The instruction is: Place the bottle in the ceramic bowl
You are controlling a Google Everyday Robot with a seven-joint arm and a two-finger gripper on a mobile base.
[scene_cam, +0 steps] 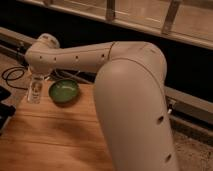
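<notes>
The bottle (35, 93) is a small pale bottle with a printed label. It hangs upright at the table's far left, just left of the bowl. My gripper (36, 83) sits at the end of the white arm, directly above the bottle, and holds its top. The green ceramic bowl (63, 92) is round and glossy. It rests empty on the wooden table (55, 135), a short gap to the right of the bottle. The arm's wrist hides most of the gripper.
My bulky white arm (130, 100) fills the right half of the view and hides the table's right side. A black cable (11, 76) loops beyond the table's left corner. A dark object (4, 109) sits at the left edge. A dark wall and rail run behind.
</notes>
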